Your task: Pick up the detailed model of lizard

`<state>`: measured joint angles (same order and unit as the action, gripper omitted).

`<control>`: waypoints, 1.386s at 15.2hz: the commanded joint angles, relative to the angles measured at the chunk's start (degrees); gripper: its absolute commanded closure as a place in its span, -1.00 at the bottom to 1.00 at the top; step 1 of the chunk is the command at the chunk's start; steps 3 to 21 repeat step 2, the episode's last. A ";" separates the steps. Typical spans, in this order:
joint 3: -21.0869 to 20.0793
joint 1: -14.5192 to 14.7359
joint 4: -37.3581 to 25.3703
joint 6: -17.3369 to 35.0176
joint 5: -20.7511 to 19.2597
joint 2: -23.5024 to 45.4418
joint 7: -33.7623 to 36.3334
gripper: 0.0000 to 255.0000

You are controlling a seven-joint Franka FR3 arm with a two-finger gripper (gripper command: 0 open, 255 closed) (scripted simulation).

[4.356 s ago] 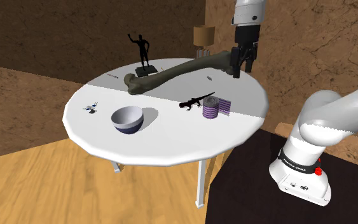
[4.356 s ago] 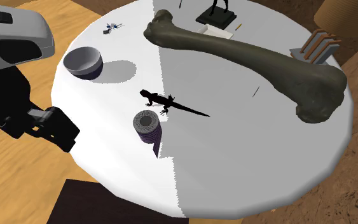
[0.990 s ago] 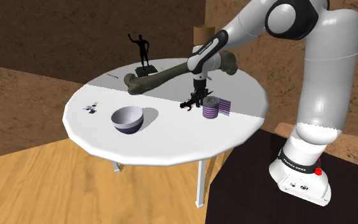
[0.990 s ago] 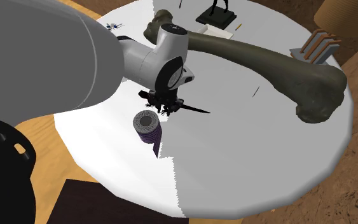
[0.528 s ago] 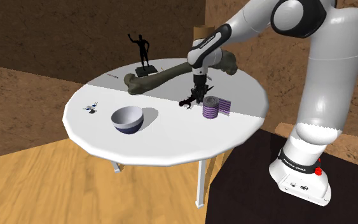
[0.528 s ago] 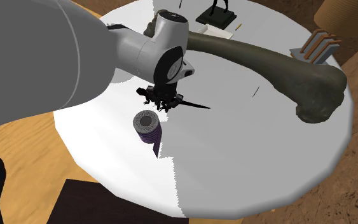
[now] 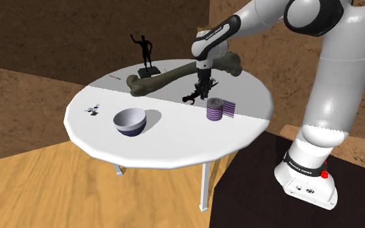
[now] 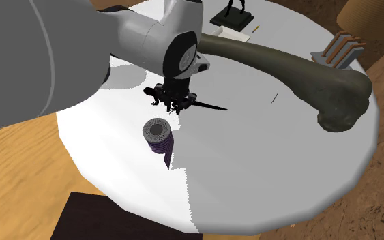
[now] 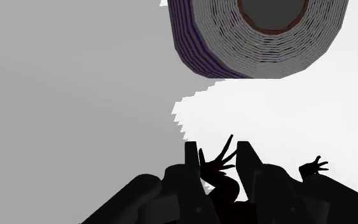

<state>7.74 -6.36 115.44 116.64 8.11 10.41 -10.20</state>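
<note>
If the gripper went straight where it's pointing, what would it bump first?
Probably the table, straight below. The gripper points down with the lizard in its jaws, so the lizard would likely touch first. The roll sits beside that line.

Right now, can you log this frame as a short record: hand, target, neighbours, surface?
hand: shut on the black lizard
lizard height: appears raised off the round white table
nearest neighbour: purple-and-grey striped roll, standing on end, apart from the lizard
also on table: long bone, bowl, dark figurine
</note>
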 commanded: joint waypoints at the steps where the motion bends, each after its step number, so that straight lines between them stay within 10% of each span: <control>1: 0.02 0.00 -0.43 -0.79 -0.11 -0.36 0.13 1.00; 21: 0.02 0.00 -0.44 -0.79 -0.11 -0.35 0.13 1.00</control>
